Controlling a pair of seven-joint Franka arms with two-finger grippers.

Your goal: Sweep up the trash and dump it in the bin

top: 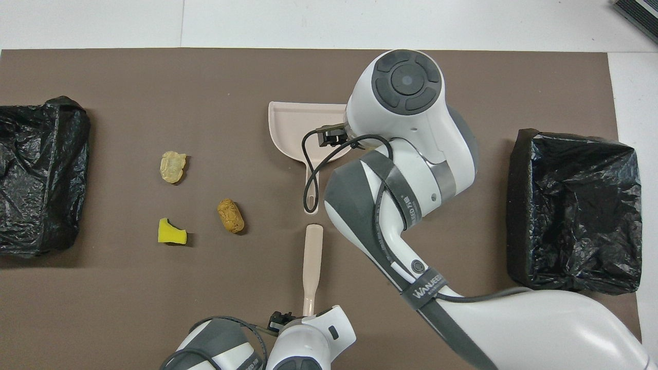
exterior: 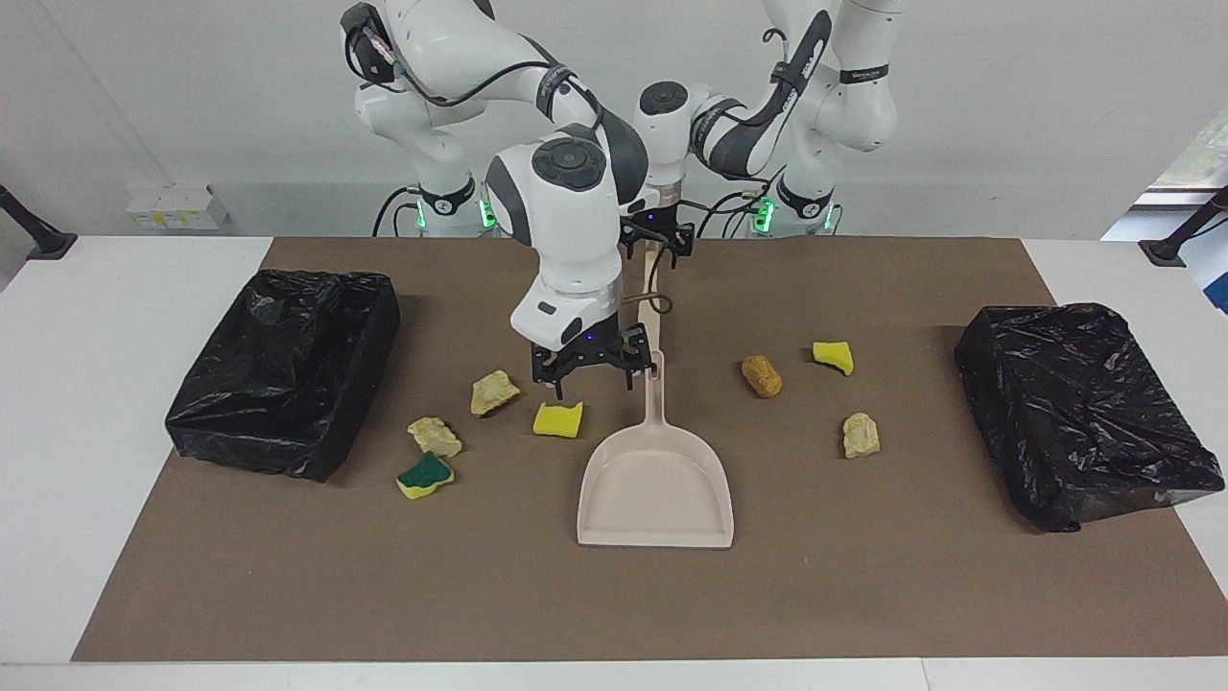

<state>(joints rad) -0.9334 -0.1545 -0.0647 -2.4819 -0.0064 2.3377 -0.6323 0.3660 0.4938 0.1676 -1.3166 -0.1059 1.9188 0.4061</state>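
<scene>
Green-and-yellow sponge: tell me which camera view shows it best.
The facing view. There the green-and-yellow sponge lies in full sight on the brown mat, beside a beige chunk. In the overhead view the right arm covers that spot, so it does not show.

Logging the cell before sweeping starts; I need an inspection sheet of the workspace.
Surface: brown mat on white table.
Job's things: seven scraps loose on mat, including green-and-yellow sponge and brown lump; dustpan and brush end to end mid-mat; open bin at right arm's end, black-bagged bin at left arm's end.
Clutter: nothing seen.
Grippers: right tool open, beside dustpan handle; left tool at brush handle's end.
Cables: black cable loops off right arm's wrist.
Surroundings: white wall.
</scene>
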